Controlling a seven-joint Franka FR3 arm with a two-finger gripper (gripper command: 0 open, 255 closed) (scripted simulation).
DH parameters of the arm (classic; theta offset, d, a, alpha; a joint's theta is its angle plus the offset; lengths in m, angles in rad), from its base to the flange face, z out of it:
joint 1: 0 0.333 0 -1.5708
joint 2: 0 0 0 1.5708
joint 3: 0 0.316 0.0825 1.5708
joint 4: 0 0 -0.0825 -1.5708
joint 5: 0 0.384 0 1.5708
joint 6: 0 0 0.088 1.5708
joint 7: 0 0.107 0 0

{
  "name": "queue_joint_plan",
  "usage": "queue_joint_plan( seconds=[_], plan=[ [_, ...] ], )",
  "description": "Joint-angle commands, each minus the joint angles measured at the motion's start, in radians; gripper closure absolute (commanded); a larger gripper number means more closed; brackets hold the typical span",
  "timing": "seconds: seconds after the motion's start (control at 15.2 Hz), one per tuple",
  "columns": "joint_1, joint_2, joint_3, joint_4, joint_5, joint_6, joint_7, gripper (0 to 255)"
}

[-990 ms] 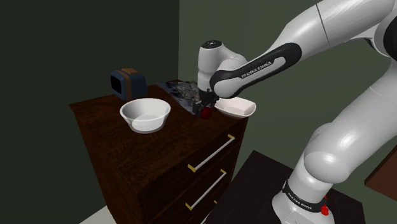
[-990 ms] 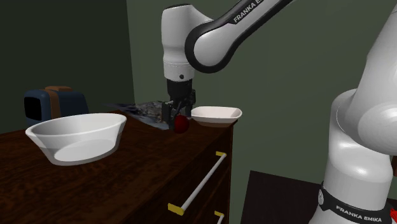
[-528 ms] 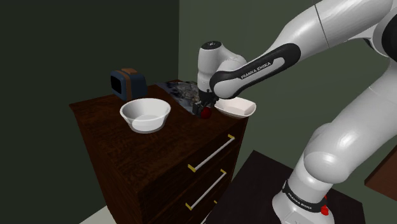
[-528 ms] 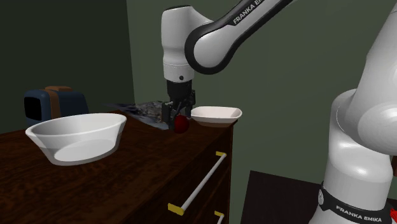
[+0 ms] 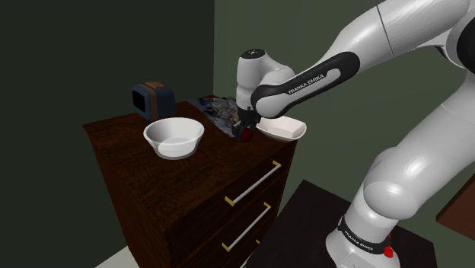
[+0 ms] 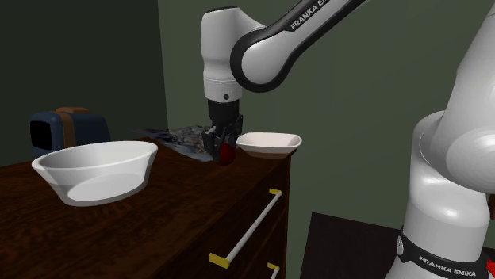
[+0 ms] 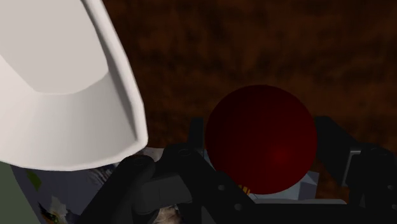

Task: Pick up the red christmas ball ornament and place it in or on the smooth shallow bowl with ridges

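The dark red ball ornament (image 5: 246, 136) (image 6: 228, 153) (image 7: 261, 139) rests on the dark wooden dresser top (image 5: 129, 156), right beside the shallow white bowl (image 5: 283, 129) (image 6: 270, 143) (image 7: 57, 83) at the dresser's corner. My black gripper (image 5: 244, 131) (image 6: 224, 147) (image 7: 262, 149) points straight down and is shut on the ball. One finger (image 7: 191, 162) presses each side of it. The ball is partly hidden by the fingers in both outside views.
A deeper white bowl (image 5: 173, 138) (image 6: 95, 170) stands mid-dresser. A blue and orange box-like appliance (image 5: 151, 99) (image 6: 67, 131) sits at the back edge, with a flat printed sheet (image 5: 215, 106) (image 6: 178, 136) behind the gripper. Drawers with light handles (image 5: 253, 183) face the stand.
The fingers, which stood apart around the ball, have closed onto it. The arm and the ball have stayed in place.
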Motion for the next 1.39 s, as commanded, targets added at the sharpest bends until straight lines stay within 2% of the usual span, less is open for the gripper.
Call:
queue_joint_plan(
  seconds=[0.0,1.32],
  plan=[
    [0.0,0.0,0.0,0.0,0.0,0.0,0.0,255],
    [0.02,-0.092,-0.012,0.172,0.069,-0.251,-0.1,255]
  ],
)
